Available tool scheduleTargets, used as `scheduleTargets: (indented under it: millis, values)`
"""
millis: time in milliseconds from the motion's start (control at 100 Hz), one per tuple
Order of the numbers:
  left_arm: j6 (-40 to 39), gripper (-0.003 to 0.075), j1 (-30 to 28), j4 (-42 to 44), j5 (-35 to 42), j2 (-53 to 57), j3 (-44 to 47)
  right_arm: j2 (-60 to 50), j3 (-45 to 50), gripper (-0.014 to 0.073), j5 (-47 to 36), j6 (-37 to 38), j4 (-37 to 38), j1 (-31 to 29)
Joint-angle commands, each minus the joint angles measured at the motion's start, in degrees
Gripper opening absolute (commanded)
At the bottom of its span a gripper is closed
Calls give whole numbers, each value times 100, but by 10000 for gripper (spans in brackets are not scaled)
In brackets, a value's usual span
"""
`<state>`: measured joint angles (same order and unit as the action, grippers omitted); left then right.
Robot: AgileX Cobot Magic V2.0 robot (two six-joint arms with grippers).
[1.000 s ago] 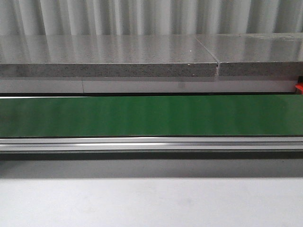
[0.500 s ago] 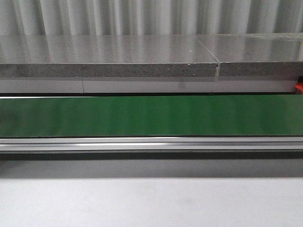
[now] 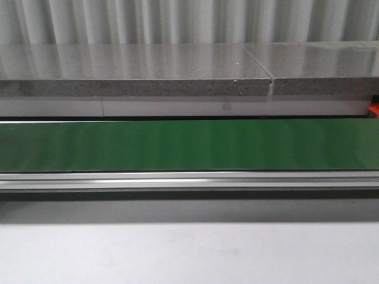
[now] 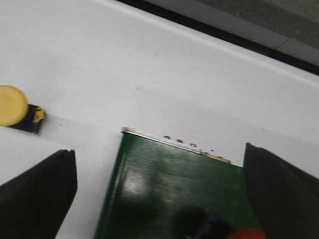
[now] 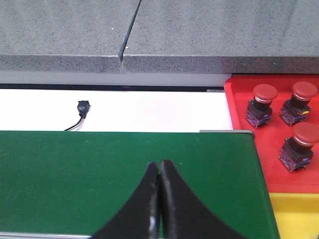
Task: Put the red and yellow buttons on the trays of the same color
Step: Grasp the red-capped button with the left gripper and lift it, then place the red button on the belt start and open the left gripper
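Three red buttons (image 5: 263,105) are seen upright, caps up, on the red tray (image 5: 239,134); right hand (image 5: 159,199) closed empty, left hand (image 4: 159,194) spread open.

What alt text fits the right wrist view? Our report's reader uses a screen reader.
Closed gripper hovers over an empty green belt. To one side, a red tray holds three red buttons, with a yellow tray next to it.
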<state>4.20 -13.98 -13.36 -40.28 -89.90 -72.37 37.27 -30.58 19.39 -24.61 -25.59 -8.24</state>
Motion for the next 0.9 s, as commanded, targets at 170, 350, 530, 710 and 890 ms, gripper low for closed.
scheduleTargets:
  millis: [170, 350, 530, 710, 890]
  values:
    - [16, 638, -722, -67, 463, -420, -181, -15, -184, -67, -338, -25, -69, 2]
    - [94, 638, -891, -36, 782, -959, -210, -15, -184, -67, -338, -25, -69, 2]
    - [94, 638, -1037, 52, 877, -1535, -620, -15, -184, -67, -338, -25, -69, 2]
    - [94, 637, -1087, 126, 810, -2049, -1211, -15, -184, -67, -338, -25, -69, 2]
    - [94, 637, -1087, 138, 698, -2471, -1585, -15, -184, -67, -332, -25, -69, 2]
